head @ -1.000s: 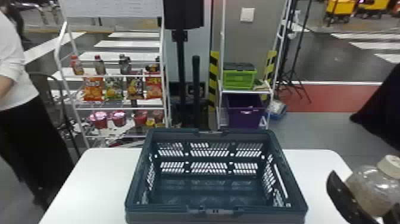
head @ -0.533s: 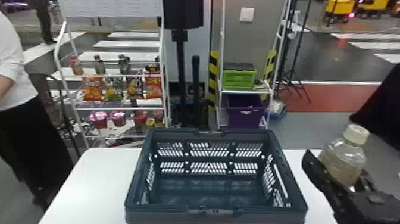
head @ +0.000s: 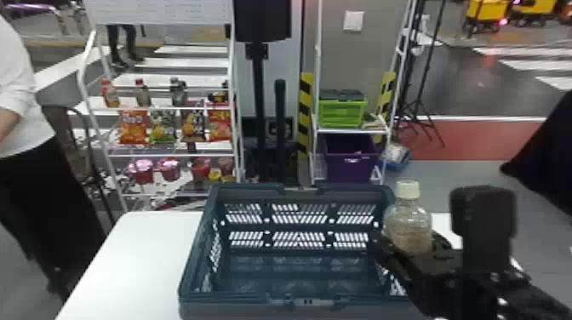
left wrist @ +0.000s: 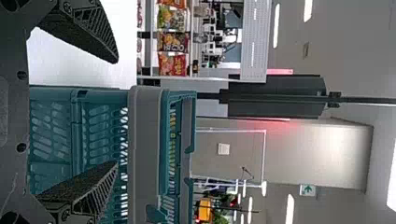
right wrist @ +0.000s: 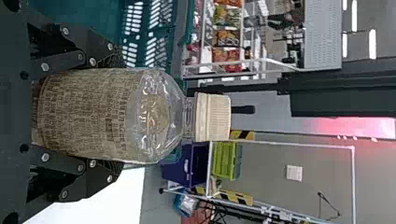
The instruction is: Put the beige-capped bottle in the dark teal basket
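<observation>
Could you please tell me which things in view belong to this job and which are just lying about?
For the job:
- beige-capped bottle, held upright
- right gripper, holding it
- dark teal basket, its destination

Just about:
- snack bags, on the rack
- green crate
- purple bin, below that crate

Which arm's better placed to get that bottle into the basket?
Right, I'd judge: the right arm's jaws are shut on the beige-capped bottle, held upright at the right side of the dark teal basket. The left arm's jaws stand open, holding nothing.
</observation>
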Controlling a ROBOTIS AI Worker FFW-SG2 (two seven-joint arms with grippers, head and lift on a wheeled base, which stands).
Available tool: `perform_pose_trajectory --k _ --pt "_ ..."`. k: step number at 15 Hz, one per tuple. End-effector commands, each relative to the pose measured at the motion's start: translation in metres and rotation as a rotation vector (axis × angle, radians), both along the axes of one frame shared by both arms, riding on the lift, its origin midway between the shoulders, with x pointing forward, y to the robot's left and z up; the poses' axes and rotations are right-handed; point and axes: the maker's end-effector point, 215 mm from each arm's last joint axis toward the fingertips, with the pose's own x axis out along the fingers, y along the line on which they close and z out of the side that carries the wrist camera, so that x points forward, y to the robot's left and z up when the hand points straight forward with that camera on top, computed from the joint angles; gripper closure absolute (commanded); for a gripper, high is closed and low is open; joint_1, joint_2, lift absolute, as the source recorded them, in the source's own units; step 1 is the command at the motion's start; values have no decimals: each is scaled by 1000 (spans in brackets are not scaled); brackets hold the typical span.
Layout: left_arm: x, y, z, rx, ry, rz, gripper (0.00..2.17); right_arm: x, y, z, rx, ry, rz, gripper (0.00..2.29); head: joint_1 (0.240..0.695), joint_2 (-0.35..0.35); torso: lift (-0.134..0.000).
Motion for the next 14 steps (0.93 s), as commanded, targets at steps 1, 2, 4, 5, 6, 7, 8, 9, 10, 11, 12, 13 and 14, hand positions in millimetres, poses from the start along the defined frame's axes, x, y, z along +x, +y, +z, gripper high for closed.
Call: perform_pose_trajectory --k 1,2,4,5,6,7,8,9,10,11,12,13,14 --pt "-6 3 3 -7 -20 2 110 14 23 -6 -33 36 35 2287 499 0 0" --pt "-7 4 3 -7 -21 3 107 23 29 -9 -43 44 40 2287 499 0 0" --pt "-11 7 6 -12 -39 3 110 38 43 -26 -53 90 54 2287 499 0 0" --pt "-11 8 5 -12 -37 6 107 46 47 -30 -71 98 52 2287 499 0 0" --pt "-12 11 4 -14 -37 9 107 55 50 -39 -90 116 49 2287 499 0 0" --pt "-13 12 4 -13 -39 11 107 61 56 -43 -103 126 61 2287 499 0 0" --pt "-13 13 4 -13 -39 12 107 67 63 -57 -121 154 74 2287 499 0 0" --pt "-13 14 3 -16 -37 14 107 73 69 -67 -134 177 83 2287 499 0 0" --pt "-13 14 3 -16 -37 14 107 77 72 -76 -137 200 86 2287 499 0 0" --pt "-13 14 3 -16 -37 12 107 81 77 -85 -136 226 90 2287 499 0 0" --pt "-13 15 2 -15 -35 16 107 85 80 -95 -137 249 95 2287 499 0 0" --pt "-13 16 2 -17 -36 16 107 88 79 -106 -147 274 96 2287 499 0 0" --pt "-13 17 1 -15 -35 17 107 94 82 -113 -157 288 101 2287 499 0 0"
